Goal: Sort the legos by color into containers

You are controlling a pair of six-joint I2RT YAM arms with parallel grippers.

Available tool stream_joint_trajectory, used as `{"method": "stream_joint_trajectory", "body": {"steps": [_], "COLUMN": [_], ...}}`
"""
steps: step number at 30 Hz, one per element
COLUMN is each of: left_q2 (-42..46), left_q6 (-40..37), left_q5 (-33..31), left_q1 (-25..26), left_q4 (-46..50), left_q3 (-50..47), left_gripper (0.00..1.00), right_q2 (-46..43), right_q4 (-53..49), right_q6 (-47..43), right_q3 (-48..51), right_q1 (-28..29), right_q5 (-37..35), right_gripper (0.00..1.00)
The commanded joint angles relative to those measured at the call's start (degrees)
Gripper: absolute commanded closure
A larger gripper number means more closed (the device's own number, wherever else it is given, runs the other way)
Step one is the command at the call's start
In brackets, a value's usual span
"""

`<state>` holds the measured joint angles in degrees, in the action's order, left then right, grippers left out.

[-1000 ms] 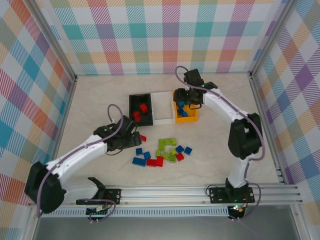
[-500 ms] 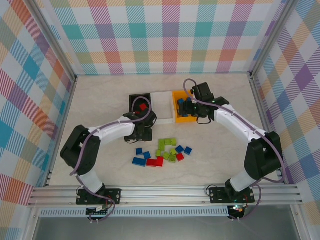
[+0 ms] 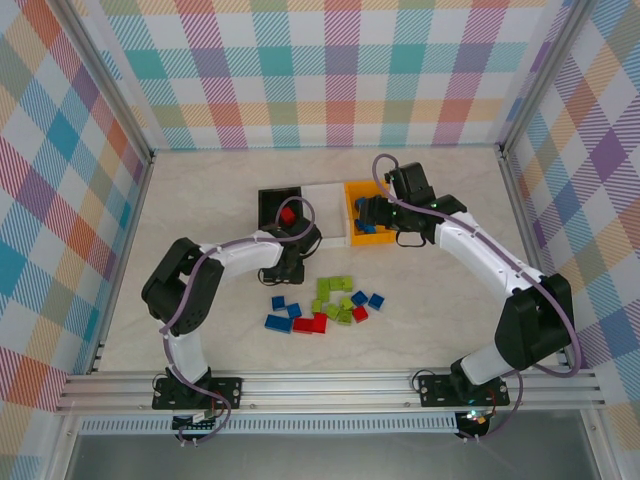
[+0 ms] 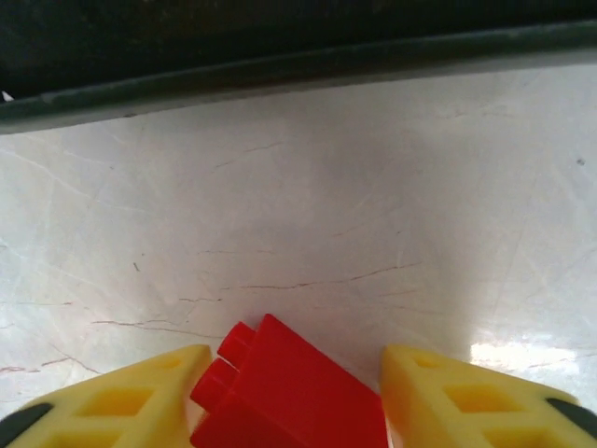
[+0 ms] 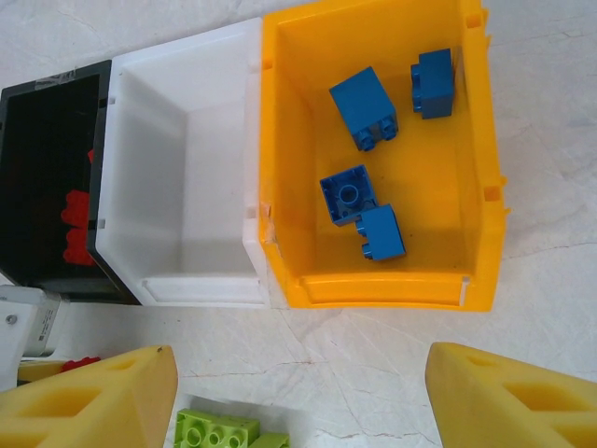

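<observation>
1. Closest to the arm bases, loose small plastic bricks lie scattered on the pale marbled tabletop (image 3: 200,210). Three blue bricks (image 3: 278,322) are on the left, with a red oblong pair (image 3: 310,323) beside them. A lime green cluster (image 3: 335,295) sits in the middle. To its right are one small red square brick (image 3: 360,313) and two more blue ones (image 3: 376,300).
2. Just beyond that scatter, the left gripper (image 4: 297,359) is low over the table. Its yellow fingers (image 4: 121,401) press against either side of a red studded brick (image 4: 289,411), which fills the gap between them. The front wall of the black rectangular open-top plastic bin (image 5: 47,140) stands just ahead.
3. That black bin is the left end of a touching row of three. The white plastic bin (image 5: 187,187) is in the middle and the orange-yellow plastic bin (image 5: 429,187) is on the right.
4. Red bricks (image 5: 76,224) lie inside the black bin. Four blue bricks (image 5: 364,107) lie on the floor of the orange-yellow bin, two of them touching.
5. The right gripper (image 5: 303,369) hangs above the orange-yellow bin. Its yellow fingers are spread wide with nothing between them. A lime green brick (image 5: 216,429) lies at the lower edge of its wrist view.
</observation>
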<state>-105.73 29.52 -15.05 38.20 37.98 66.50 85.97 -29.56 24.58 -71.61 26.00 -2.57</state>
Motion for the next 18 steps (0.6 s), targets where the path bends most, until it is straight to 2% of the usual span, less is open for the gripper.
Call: {"method": "stream_joint_trajectory", "body": {"steps": [1, 3, 9, 14, 17, 18], "left_q2": [-1.5, -1.0, 2.2, 6.4, 8.0, 8.9], "left_q6": [-0.6, -0.6, 0.2, 1.2, 2.0, 2.3], "left_q5": [-1.9, -1.7, -1.0, -0.5, 0.2, 0.1], "left_q1": [0.2, 0.2, 0.4, 0.6, 0.7, 0.6], "left_q4": [-0.9, -0.7, 0.0, 0.5, 1.2, 1.7], "left_q3": [0.9, 0.7, -0.6, -2.3, -3.1, -3.2], "left_gripper": [0.59, 0.65, 0.72, 0.87, 1.0, 1.0], "right_q2": [-1.2, -1.2, -0.9, -0.5, -0.3, -0.4], "right_q4": [0.6, 0.5, 0.9, 0.9, 1.0, 1.0], "right_q6": [-0.3, -0.3, -0.1, -0.2, -0.2, -0.2], "right_q3": [0.8, 0.9, 1.3, 1.3, 1.3, 1.4], "right_q1": [0.1, 0.1, 0.1, 0.0, 0.0, 0.0], "right_q5": [-0.4, -0.3, -0.1, -0.4, -0.4, -0.4], "right_gripper": [0.29, 0.29, 0.29, 0.29, 0.29, 0.29]}}
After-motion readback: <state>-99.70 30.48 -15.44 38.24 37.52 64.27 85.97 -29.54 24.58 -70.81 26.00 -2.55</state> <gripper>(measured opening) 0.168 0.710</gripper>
